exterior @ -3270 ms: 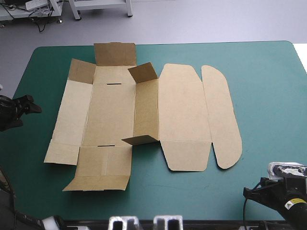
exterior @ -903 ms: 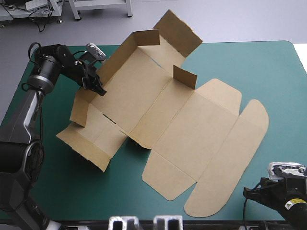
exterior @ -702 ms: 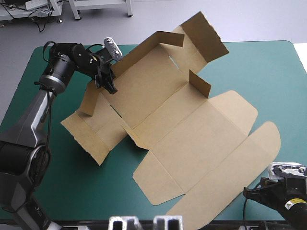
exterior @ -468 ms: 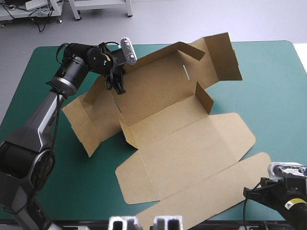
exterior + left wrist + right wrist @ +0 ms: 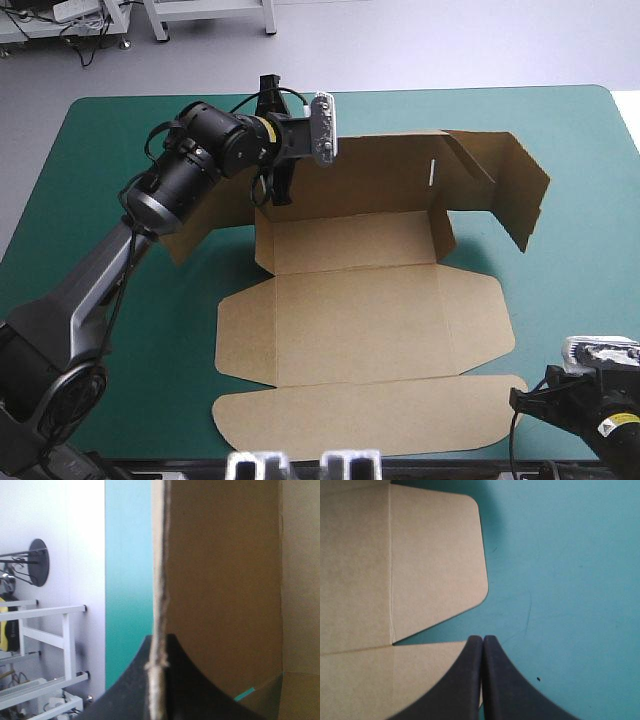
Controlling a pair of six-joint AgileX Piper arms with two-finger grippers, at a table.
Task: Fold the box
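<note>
The brown box (image 5: 360,310) lies lengthwise across the middle of the table. Its long back wall (image 5: 385,172) stands up, with an end panel (image 5: 523,196) raised at the right. Its lid and rounded front flap (image 5: 350,420) lie flat toward the front edge. My left gripper (image 5: 272,194) is shut on the back wall's left end. In the left wrist view, its fingers (image 5: 159,639) pinch the board's edge (image 5: 159,555). My right gripper (image 5: 482,638) is shut and empty, low over the cover at the front right (image 5: 520,402). A rounded flap corner (image 5: 437,565) lies just ahead of it.
The left arm (image 5: 170,190) reaches over the back left part of the teal-green cover (image 5: 100,300). A side flap (image 5: 190,235) juts out under that arm. The front flap ends close to the table's front edge. Bare cover (image 5: 560,580) shows beside the right gripper.
My left gripper has swung the box round, moving right along the far side. The box now lies square to the table's edges with its back wall upright. The right arm has stayed still.
</note>
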